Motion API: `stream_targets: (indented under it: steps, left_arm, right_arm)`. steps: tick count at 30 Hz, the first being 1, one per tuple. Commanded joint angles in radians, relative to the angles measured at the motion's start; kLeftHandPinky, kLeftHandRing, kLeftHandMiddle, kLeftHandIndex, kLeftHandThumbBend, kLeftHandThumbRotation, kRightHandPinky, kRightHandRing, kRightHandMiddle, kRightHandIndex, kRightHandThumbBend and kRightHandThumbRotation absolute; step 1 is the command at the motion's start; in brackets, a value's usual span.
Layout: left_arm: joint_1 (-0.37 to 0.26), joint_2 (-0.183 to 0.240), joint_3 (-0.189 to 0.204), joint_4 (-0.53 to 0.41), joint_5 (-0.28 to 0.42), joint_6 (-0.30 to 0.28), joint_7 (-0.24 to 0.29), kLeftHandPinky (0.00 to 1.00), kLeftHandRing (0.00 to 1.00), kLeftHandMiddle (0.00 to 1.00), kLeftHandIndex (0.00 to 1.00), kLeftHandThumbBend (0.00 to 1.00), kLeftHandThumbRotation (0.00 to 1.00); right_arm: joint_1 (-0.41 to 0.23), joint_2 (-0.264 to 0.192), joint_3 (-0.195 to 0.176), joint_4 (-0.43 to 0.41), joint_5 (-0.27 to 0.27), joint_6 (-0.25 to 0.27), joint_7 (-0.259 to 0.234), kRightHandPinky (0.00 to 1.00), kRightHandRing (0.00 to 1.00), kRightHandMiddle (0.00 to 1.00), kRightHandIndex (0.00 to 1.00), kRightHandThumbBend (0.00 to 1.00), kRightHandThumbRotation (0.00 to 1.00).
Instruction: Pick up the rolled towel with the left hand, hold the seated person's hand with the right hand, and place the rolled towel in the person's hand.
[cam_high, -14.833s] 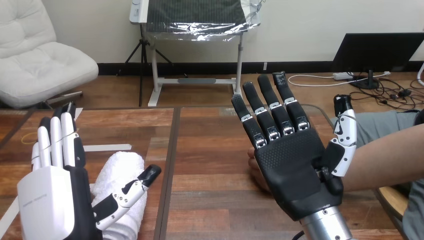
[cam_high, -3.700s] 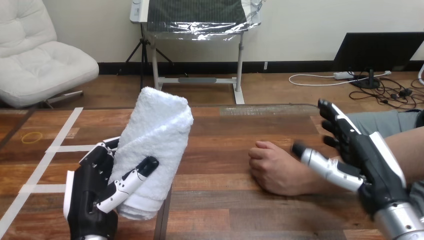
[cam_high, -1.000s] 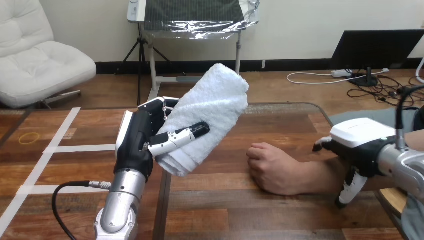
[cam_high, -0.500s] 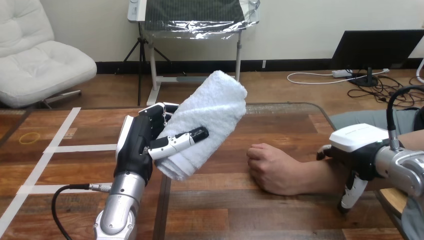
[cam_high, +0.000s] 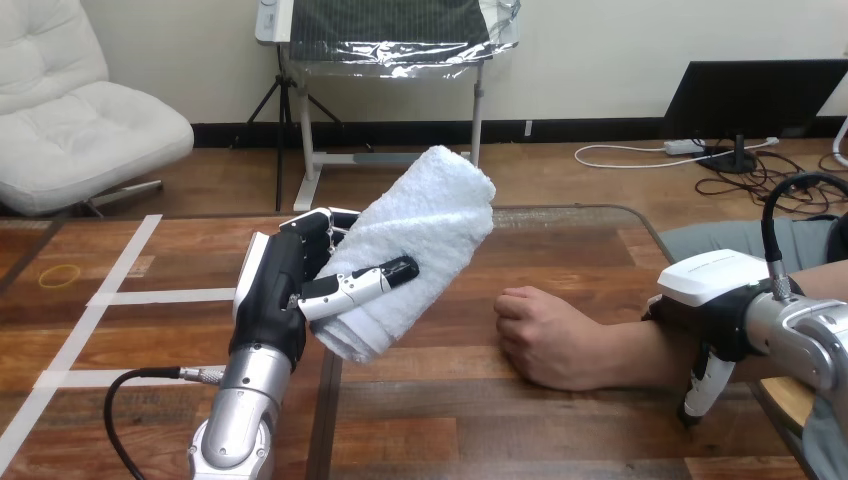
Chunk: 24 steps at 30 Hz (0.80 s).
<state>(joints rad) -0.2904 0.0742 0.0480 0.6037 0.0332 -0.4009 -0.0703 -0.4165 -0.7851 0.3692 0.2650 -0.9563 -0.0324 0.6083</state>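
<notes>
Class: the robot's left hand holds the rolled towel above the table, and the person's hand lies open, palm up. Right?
No. The head view shows the person's hand curled into a fist on the table, not open palm up. The left hand does hold the rolled towel above the table.

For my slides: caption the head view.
Left hand holds a rolled towel beside the person's hand; right hand sits over their forearm.

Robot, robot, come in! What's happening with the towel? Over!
Left hand shut on rolled towel, held above table. Right hand over person's forearm, grip unclear. Person's hand curled on table. Nothing between towel and it.
</notes>
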Motion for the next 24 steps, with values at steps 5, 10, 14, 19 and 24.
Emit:
stream_targets:
  steps: [5,10,14,19,24]
  left_arm:
    - [-0.099,0.005,-0.004,-0.026,-0.003,-0.005,0.0,0.36,0.37,0.4,0.49,0.68,0.0]
    - [-0.098,0.005,-0.005,-0.028,0.0,-0.003,0.002,0.36,0.37,0.4,0.49,0.67,0.0]
    - [-0.095,0.006,-0.005,-0.031,0.003,0.0,0.005,0.35,0.37,0.4,0.49,0.67,0.0]
    - [-0.091,0.008,-0.005,-0.035,0.008,0.001,0.006,0.36,0.37,0.41,0.49,0.67,0.0]
    - [-0.09,0.008,-0.001,-0.032,0.005,-0.003,0.001,0.36,0.38,0.41,0.49,0.66,0.0]
  right_arm:
    - [-0.084,0.021,0.015,0.029,-0.005,0.028,0.01,0.54,0.62,0.68,0.8,0.76,0.24]
    - [-0.091,0.019,0.03,0.047,-0.007,0.02,0.01,0.36,0.45,0.54,0.75,0.73,0.23]
    - [-0.092,0.024,0.029,0.062,0.003,0.018,-0.004,0.31,0.4,0.51,0.7,0.71,0.22]
    - [-0.09,0.03,0.021,0.076,0.015,0.021,-0.024,0.29,0.37,0.48,0.62,0.7,0.19]
    - [-0.08,0.026,0.011,0.079,0.029,0.004,-0.078,0.25,0.34,0.44,0.56,0.71,0.16]
